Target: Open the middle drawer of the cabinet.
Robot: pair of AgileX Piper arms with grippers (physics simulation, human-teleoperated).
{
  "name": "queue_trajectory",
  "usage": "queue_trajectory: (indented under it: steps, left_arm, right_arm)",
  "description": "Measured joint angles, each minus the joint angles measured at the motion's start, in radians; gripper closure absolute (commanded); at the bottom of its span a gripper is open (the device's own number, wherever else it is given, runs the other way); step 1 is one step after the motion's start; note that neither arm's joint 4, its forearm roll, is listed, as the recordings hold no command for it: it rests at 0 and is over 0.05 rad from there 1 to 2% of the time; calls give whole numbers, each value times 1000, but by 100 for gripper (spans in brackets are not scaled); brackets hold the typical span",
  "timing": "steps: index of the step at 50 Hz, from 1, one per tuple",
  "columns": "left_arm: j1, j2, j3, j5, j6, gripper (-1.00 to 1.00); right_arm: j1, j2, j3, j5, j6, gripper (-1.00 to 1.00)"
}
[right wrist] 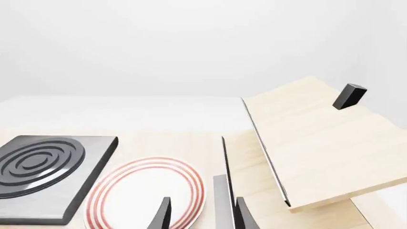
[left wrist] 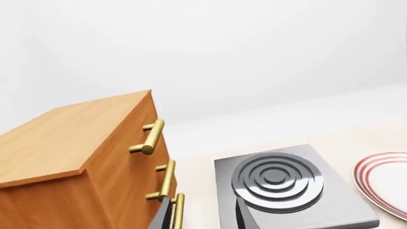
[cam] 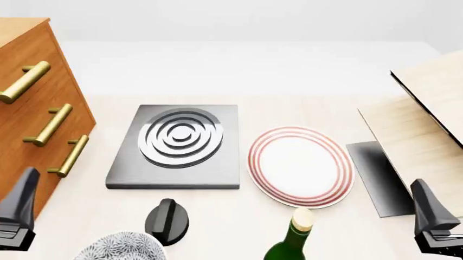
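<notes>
The cabinet (cam: pixel 18 38) stands at the table's left edge, tall and orange-brown, with three brass bar handles down its front. The middle drawer (cam: pixel 72 116) carries the second handle (cam: pixel 49 125) and sits flush with the other two. My left gripper (cam: pixel 18 216) hovers low in front of the cabinet, short of the handles. In the left wrist view its fingers (left wrist: pixel 167 214) stand apart, open and empty, with the middle handle (left wrist: pixel 167 180) just ahead. My right gripper (right wrist: pixel 203 219) is open and empty at the near right (cam: pixel 434 222).
A dark hob slab (cam: pixel 173 146) with ring burner lies beside the cabinet. A red-rimmed plate (cam: pixel 300 165) sits mid-table. A black knob (cam: pixel 166 221), a patterned bowl (cam: pixel 119 246) and a green bottle (cam: pixel 293 238) line the near edge. A tilted wooden board (cam: pixel 426 108) and a grey slab (cam: pixel 376 173) are on the right.
</notes>
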Motion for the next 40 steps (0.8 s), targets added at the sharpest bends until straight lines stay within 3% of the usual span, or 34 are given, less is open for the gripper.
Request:
queue_trajectory:
  steps: [19, 40]
  left_arm:
    - [-40, 15, -88, 30, 177, -100]
    - [-83, 84, -99, -19, 369, -100]
  right_arm:
    - [0, 0, 0, 0, 0, -100]
    - [0, 0, 0, 0, 0, -100]
